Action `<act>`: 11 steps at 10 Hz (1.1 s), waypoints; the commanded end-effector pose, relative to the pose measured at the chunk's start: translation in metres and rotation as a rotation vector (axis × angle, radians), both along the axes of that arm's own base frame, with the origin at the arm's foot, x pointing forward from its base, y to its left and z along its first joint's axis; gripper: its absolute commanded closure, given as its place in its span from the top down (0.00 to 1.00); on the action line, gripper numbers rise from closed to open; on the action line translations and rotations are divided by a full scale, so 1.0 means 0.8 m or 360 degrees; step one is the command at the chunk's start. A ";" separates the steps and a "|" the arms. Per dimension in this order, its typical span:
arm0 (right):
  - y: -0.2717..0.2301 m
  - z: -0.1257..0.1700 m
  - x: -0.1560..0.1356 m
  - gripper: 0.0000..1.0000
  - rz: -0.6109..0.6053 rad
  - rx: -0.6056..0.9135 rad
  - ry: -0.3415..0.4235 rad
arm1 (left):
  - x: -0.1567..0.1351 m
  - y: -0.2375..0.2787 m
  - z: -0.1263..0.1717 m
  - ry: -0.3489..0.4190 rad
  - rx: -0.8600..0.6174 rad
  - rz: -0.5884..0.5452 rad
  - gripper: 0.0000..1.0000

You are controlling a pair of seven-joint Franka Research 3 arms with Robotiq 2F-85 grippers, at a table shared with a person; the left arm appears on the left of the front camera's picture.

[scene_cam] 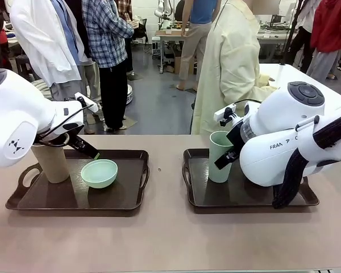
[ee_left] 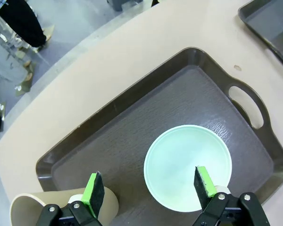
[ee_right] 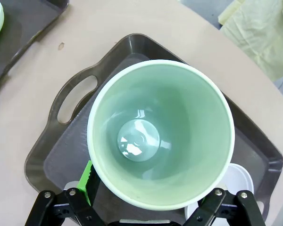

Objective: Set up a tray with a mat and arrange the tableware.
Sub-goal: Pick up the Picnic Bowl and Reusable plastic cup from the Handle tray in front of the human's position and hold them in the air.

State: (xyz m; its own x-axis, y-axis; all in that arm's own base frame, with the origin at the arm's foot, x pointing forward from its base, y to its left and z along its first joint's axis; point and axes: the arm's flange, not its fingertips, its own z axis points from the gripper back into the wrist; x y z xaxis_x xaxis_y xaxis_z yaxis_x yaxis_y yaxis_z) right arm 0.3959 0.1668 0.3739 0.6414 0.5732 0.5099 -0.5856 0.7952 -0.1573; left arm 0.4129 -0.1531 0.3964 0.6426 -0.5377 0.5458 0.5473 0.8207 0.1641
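In the front view, the left pincer (scene_cam: 91, 151) is hanging open, its fingers pointing down. The mint green bowl (scene_cam: 99, 173) is lying just below its fingertips, on the left tray (scene_cam: 131, 196). The tan cup (scene_cam: 51, 164) is standing upright just beside this pincer, partly hidden by the arm. The right pincer (scene_cam: 227, 156) is reaching to the side of the sage green cup (scene_cam: 219, 162), which is standing upright on the right tray (scene_cam: 199, 196). A person in a pale yellow gown (scene_cam: 233, 68) is standing at the far side of the table (scene_cam: 165, 239).

In the left wrist view, the left pincer (ee_left: 149, 185) is spread wide and is grasping nothing. One green pad (ee_left: 205, 181) is showing over the mint green bowl (ee_left: 179, 160), and the other is showing partly over the side of the tan cup. I cannot tell if a pad is touching the bowl. The tan cup (ee_left: 23, 209) is standing behind the finger on the other side from the bowl.

In the right wrist view, the sage green cup (ee_right: 160, 136) is standing between the fingers of the right pincer (ee_right: 148, 186), its mouth facing the camera. One green pad (ee_right: 87, 181) is showing close against its outer wall, and the other finger is hidden behind the cup. I cannot tell if the pincer is pressing on the cup or only standing around it. The white bowl (ee_right: 238, 181) is lying just outside the hidden finger, on the right tray (ee_right: 47, 160).
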 end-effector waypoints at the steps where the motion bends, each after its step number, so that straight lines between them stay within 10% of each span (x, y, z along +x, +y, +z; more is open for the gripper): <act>1: 0.000 0.000 0.000 1.00 0.0000 0.0000 0.0000 | 0.000 0.000 0.003 -0.0010 -0.0003 0.0000 1.00; 11: -0.023 0.026 -0.043 1.00 -0.0080 -0.0018 0.0084 | -0.033 0.005 0.009 0.0081 0.0062 0.0081 1.00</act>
State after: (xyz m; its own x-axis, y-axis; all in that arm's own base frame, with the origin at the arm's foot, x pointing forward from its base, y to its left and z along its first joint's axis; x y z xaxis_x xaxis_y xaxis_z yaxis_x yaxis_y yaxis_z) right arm 0.3919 0.1623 0.3854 0.6569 0.5739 0.4889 -0.5822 0.7982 -0.1547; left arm 0.4114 -0.1516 0.3968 0.6589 -0.5367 0.5270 0.5433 0.8241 0.1600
